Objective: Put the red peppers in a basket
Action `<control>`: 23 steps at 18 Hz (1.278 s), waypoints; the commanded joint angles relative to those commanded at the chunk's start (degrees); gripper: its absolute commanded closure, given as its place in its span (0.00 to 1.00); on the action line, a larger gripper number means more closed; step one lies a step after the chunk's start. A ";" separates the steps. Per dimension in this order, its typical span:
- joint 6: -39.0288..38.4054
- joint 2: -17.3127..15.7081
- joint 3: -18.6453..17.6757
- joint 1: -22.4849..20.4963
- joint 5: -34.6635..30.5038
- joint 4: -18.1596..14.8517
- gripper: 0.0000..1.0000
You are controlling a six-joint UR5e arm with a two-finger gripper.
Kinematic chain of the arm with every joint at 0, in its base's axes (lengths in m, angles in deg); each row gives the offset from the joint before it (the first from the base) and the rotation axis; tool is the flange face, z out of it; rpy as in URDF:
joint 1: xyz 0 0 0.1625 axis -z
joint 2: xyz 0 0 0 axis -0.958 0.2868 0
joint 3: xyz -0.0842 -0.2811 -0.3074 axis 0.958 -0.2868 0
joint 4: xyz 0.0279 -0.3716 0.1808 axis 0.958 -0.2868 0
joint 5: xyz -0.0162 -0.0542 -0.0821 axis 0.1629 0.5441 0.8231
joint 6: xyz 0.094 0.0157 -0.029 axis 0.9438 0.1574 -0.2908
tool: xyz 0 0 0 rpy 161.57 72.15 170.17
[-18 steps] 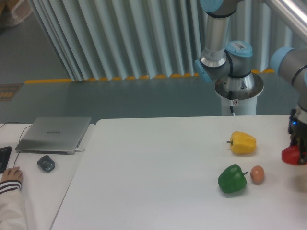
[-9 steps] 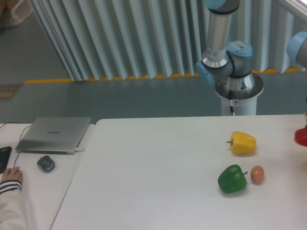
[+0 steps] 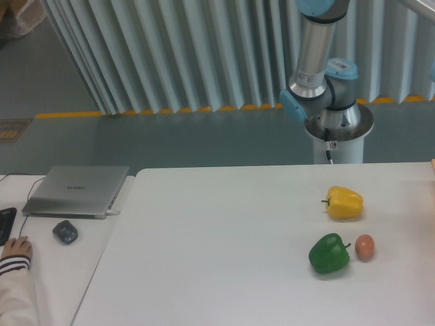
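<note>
The red peppers are out of view in the camera view, and so is the gripper, which lies beyond the right edge of the frame. Only the arm's base [image 3: 338, 123] and an upright link [image 3: 315, 47] show behind the table. No basket can be made out; a thin tan sliver [image 3: 433, 163] at the right edge is too small to identify.
On the white table [image 3: 224, 244] lie a yellow pepper [image 3: 344, 202], a green pepper [image 3: 329, 253] and a small orange-brown ball [image 3: 365, 246] beside it. At the left are a closed laptop [image 3: 78, 191], a mouse [image 3: 65, 231] and a person's hand [image 3: 15, 250].
The gripper, shut on the red pepper, moved right along the table's right edge and has left the frame. The arm's upper links swung right too.
</note>
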 joint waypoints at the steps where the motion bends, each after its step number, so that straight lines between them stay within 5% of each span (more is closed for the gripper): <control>1: 0.00 0.09 0.00 0.00 0.09 0.00 0.35; 4: -0.44 0.35 -0.35 0.09 0.35 0.00 0.00; 14: -5.62 -0.17 -0.53 0.26 8.69 0.62 0.00; 19: -19.30 -1.31 -0.53 4.29 11.51 0.71 0.00; 23: -27.31 -2.11 -0.62 9.48 12.82 7.98 0.00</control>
